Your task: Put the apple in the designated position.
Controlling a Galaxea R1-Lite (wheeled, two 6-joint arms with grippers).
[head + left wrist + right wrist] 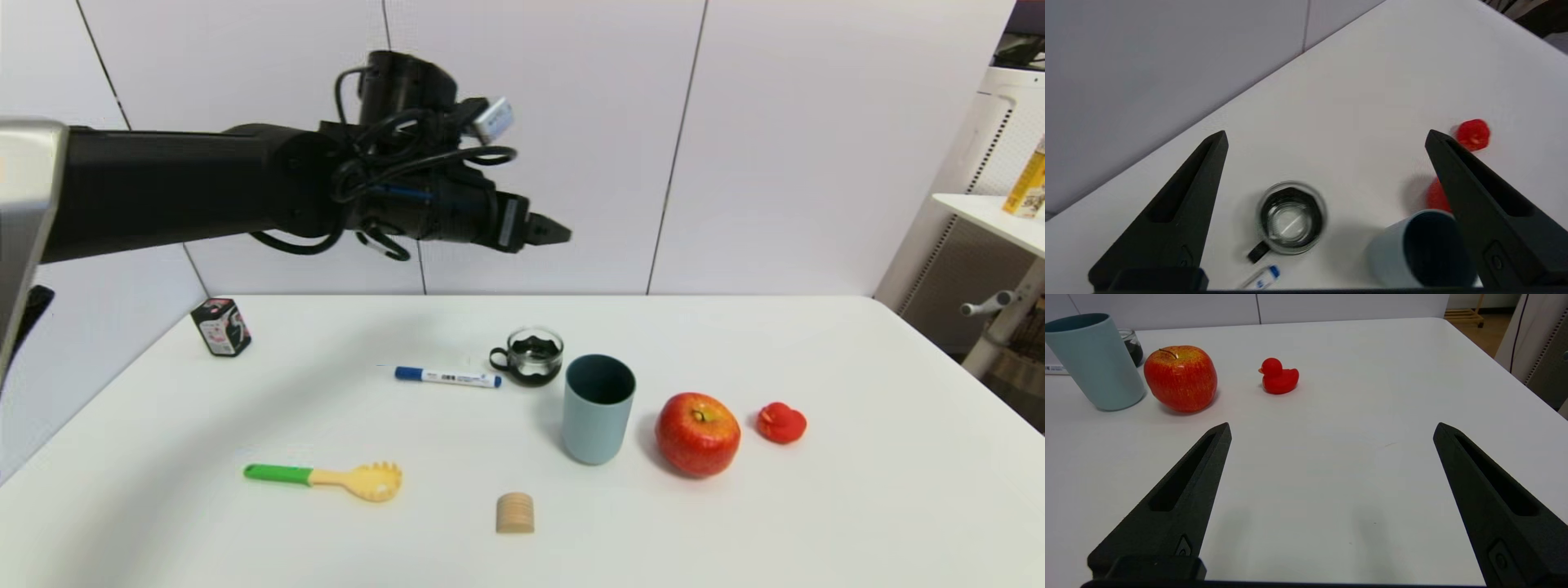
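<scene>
The glossy red and yellow apple [698, 433] rests on the white table [857, 490], between a blue-grey cup [598, 408] and a small red duck [781, 422]. My left gripper [559, 233] is held high above the table's far middle, open and empty. In its wrist view [1327, 134] only a red sliver of the apple [1436, 196] shows beside one finger. My right gripper [1333, 426] is open and empty, low over bare tabletop, with the apple [1180, 377] farther off beside the cup. Nothing on the tabletop marks the designated position.
A glass mug [535, 355] and a blue marker [447, 376] lie behind the cup. A green-handled pasta spoon [326, 476] and a wooden cylinder [515, 513] sit near the front. A small dark box [220, 327] stands far left. A white shelf [988, 212] is off to the right.
</scene>
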